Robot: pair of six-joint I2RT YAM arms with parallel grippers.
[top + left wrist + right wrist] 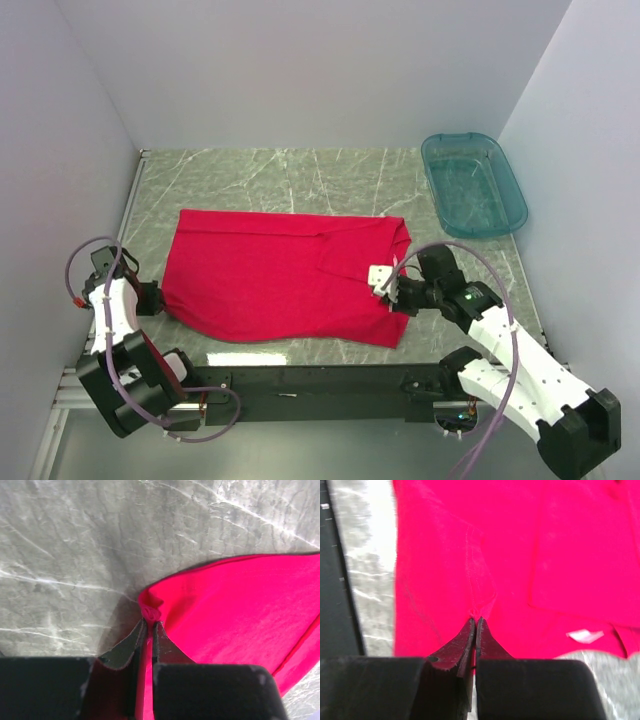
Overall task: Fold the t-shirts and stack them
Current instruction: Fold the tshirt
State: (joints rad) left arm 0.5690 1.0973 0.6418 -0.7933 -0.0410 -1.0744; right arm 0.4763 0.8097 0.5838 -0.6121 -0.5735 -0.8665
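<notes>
Left arm: low over the near-left corner of the table (300, 180), reaching in toward the cloth's left end.
Left gripper (158, 298) (149, 625): clamped on the t-shirt (280, 280) (240, 610) (520, 555) at its left edge. The wrist view shows a small bunched nub of red caught right at the tips, with more cloth running down between the two fingers.
T-shirt: bright red, lying across the middle of the green marbled table with its long side running left to right. It is mostly flat, with a few soft creases, and a second layer laps over it toward the right end. The near edge sits close to the table's front lip.
White neck label (380, 272) (585, 636): a little white patch on the red near the shirt's right end, just beside the right arm's fingers.
Right gripper (387, 292) (475, 621): jaws pressed together, pinching the shirt near its right edge. A seam ridge in the fabric puckers up and runs straight into the tips.
Teal bin (473, 185): a clear blue-green tub at the far right corner, close beside the shirt's right end and the right arm.
</notes>
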